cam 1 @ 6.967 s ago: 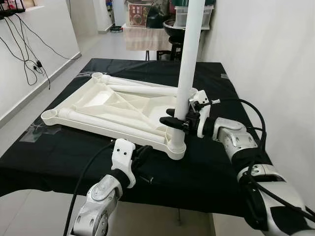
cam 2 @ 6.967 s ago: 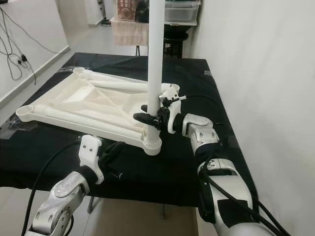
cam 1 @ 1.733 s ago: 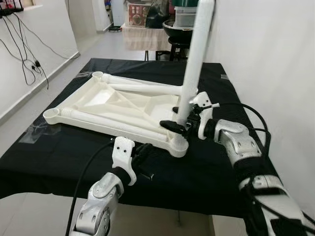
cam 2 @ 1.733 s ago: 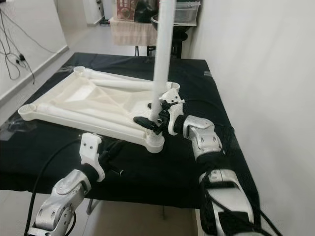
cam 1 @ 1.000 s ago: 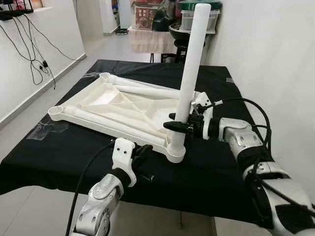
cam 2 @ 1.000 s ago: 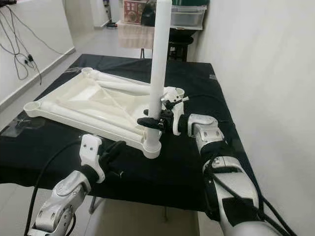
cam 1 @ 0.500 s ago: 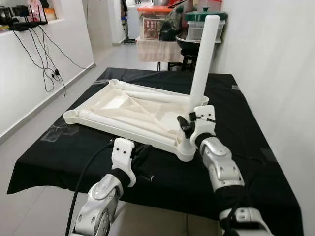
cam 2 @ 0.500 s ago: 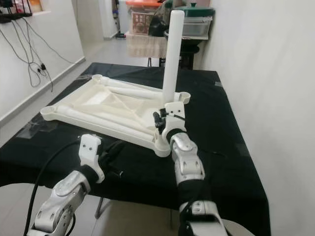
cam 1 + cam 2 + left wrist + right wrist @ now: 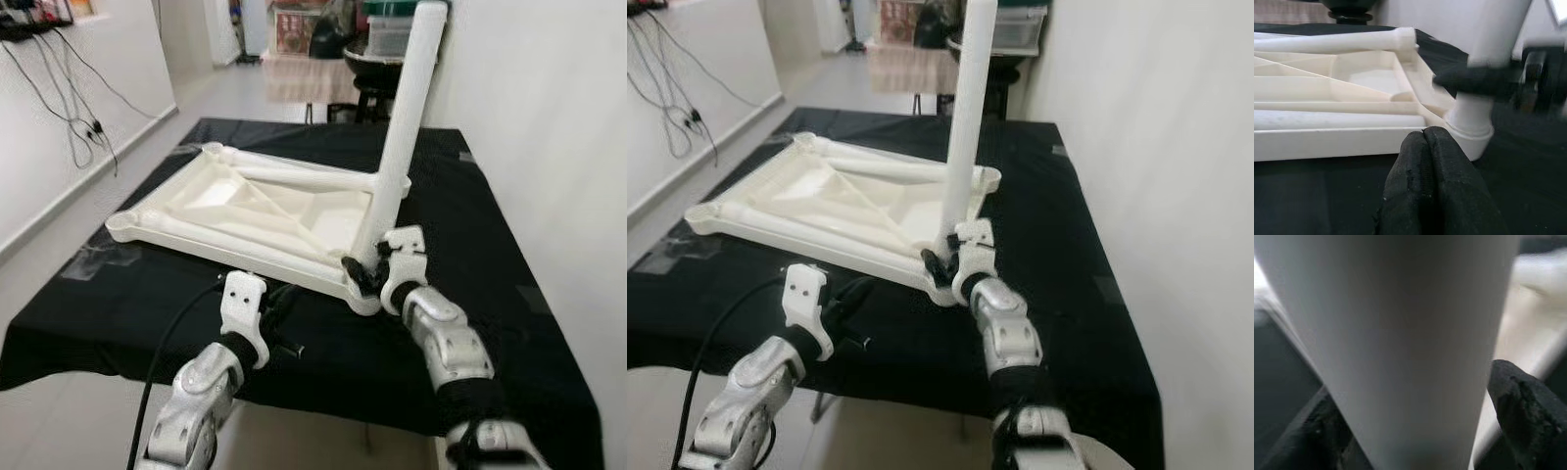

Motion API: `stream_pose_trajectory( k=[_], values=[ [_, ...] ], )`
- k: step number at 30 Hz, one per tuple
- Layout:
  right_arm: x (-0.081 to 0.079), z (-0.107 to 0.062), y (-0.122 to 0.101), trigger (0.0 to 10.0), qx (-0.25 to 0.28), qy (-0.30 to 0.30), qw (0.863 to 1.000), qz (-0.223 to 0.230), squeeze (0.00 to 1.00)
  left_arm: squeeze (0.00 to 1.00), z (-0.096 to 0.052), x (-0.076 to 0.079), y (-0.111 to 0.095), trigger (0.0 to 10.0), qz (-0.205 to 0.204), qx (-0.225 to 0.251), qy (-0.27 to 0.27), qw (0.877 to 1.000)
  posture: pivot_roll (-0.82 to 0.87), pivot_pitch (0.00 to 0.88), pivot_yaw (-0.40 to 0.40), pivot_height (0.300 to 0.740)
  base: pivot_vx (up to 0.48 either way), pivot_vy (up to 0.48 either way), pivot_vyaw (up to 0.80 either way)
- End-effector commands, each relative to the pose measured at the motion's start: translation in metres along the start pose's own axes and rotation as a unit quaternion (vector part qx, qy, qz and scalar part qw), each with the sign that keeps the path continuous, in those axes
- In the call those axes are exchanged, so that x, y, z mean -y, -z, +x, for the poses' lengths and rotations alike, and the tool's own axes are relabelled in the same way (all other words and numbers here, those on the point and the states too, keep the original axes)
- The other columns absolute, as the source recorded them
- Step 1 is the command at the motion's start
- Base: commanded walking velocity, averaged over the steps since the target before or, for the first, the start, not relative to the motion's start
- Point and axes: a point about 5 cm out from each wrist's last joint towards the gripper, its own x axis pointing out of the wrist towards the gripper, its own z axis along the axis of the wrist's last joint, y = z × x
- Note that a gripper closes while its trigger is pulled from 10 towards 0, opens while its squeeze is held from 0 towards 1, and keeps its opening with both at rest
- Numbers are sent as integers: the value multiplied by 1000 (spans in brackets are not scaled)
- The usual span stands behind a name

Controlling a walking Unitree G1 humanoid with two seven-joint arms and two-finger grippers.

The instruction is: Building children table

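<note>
A white children's tabletop [image 9: 245,211] lies upside down on the black-covered table [image 9: 509,225]. One white table leg [image 9: 397,137] stands in its near right corner socket, leaning slightly. My right gripper [image 9: 361,272] is shut on the table leg just above the socket; in the right wrist view the leg [image 9: 1400,333] stands between the black fingers [image 9: 1528,401]. My left gripper [image 9: 279,305] hovers shut with nothing in it, just before the tabletop's near edge [image 9: 1327,139]. Its fingertips [image 9: 1424,134] are pressed together.
Two more white legs [image 9: 294,176] lie along the tabletop's underside. A white wall [image 9: 549,117] runs close along the table's right side. Stools and storage boxes [image 9: 392,39] stand beyond the far edge. Cables [image 9: 69,88] hang on the left wall.
My right arm has swung from the leg's right side to its near side. Its gripper now sits lower, at the leg's base. The camera has shifted. The left gripper is unchanged.
</note>
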Motion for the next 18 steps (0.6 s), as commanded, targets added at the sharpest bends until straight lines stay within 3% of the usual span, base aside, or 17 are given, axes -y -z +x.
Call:
stream_pose_trajectory(
  k=[1, 4, 5, 7, 9, 13, 14, 15, 18],
  values=[
    [-8, 5, -5, 10000, 5, -75, 997, 2, 0, 0, 0, 0, 3, 10000, -3, -7, 0, 1000, -36, 15, -39, 740, 0, 0, 0],
    [-2, 5, -17, 10000, 15, -127, 992, -7, 0, 0, 1, 0, 3, 10000, -3, -7, 0, 1000, -27, 13, -45, 740, 0, 0, 0],
    [-1, 5, -26, 10000, 13, -180, 983, -15, 0, 0, 1, 0, 4, 10000, -3, -7, -1, 1000, -23, 13, -46, 740, 0, 0, 0],
    [-1, 5, -26, 10000, 13, -180, 983, -15, 0, 0, 1, 0, 4, 10000, -3, -7, -1, 1000, -23, 13, -46, 740, 0, 0, 0],
    [-4, 5, -28, 10000, -3, -226, 974, -27, 0, 0, 1, 0, 4, 10000, -3, -7, -1, 1000, -15, 11, -50, 740, 0, 0, 0],
    [-5, 6, -27, 10000, -21, -258, 966, -28, 0, 0, 1, 1, 4, 10000, -3, -8, -1, 1000, -8, 10, -54, 740, 0, 0, 0],
    [-5, 7, -28, 2627, -22, -265, 964, -26, 0, 0, 1, 1, 4, 10000, -3, -8, -1, 1000, -7, 10, -55, 740, 0, 0, 0],
    [-4, 8, -29, 0, -21, -264, 964, -24, 0, 0, 1, 1, 4, 10000, -2, -7, -1, 1000, -2, 9, -57, 740, 0, 0, 0],
    [1, 7, -31, 0, -11, -252, 967, -21, 0, 0, 1, 2, 4, 10000, -3, -7, -2, 1000, -5, 9, -55, 740, 0, 0, 0]
  ],
)
